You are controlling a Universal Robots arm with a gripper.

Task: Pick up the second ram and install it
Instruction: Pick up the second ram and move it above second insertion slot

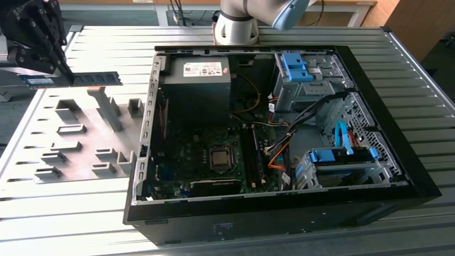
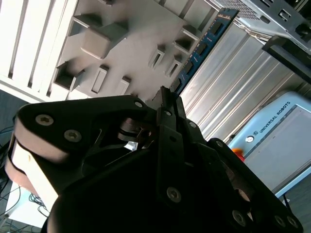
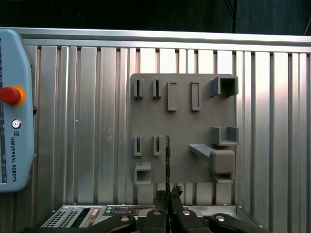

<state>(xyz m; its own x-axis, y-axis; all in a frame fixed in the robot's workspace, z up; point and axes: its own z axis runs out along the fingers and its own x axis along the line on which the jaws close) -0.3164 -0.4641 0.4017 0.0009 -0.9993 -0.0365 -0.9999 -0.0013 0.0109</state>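
Clamps the second ram [image 1: 96, 79] tight in the claw [image 1: 69, 80], up above the grey holder plate [image 1: 78, 144] by the tabletop's [image 1: 114, 42] edge. Holds it level and clear of the open computer case [image 1: 284, 218] alongside.

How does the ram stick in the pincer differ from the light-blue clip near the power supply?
Shape: the second ram is a thin, flat board with dark chips; the light-blue clip is chunky plastic.
Colour: the ram is darker blue, the clip paler.
Place: the ram is gripped in the pincer outside the computer case, over the grey holder plate; the clip sits inside the case.
Both are blue.
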